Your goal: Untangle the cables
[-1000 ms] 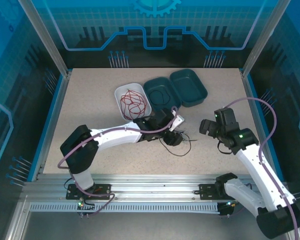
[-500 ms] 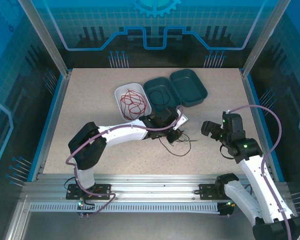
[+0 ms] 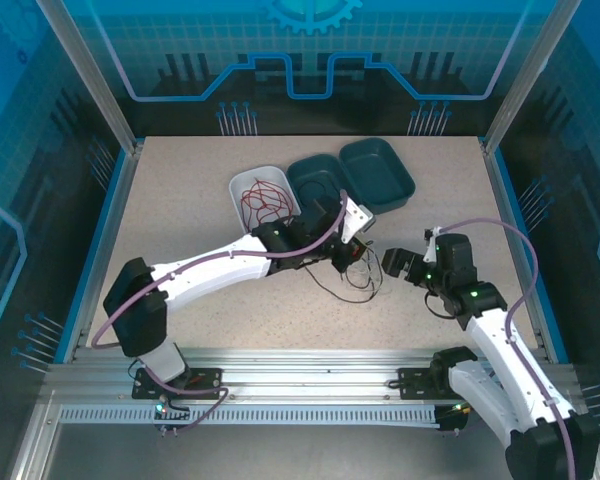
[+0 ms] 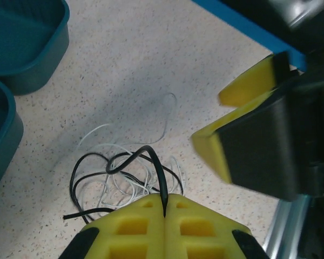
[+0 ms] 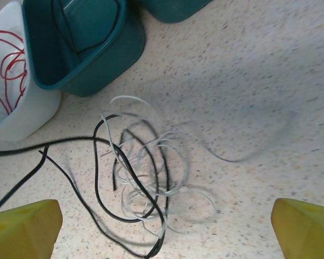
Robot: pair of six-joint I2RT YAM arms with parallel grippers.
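Note:
A tangle of black cable and whitish-grey cable lies on the speckled table just below my open right gripper, whose yellow fingertips frame the view. My left gripper is shut on a raised loop of the black cable, with the whitish-grey cable loose beneath it. From above, the left gripper and right gripper face each other over the tangle. The red cable is coiled in the white tray.
Two teal trays stand behind the tangle, the nearer one holding a thin black loop. The right gripper's yellow finger hangs close to the right of my left gripper.
The left jaws have closed on the black cable and the arm has stretched up and right, lifting the loop. The right gripper has moved left toward the tangle.

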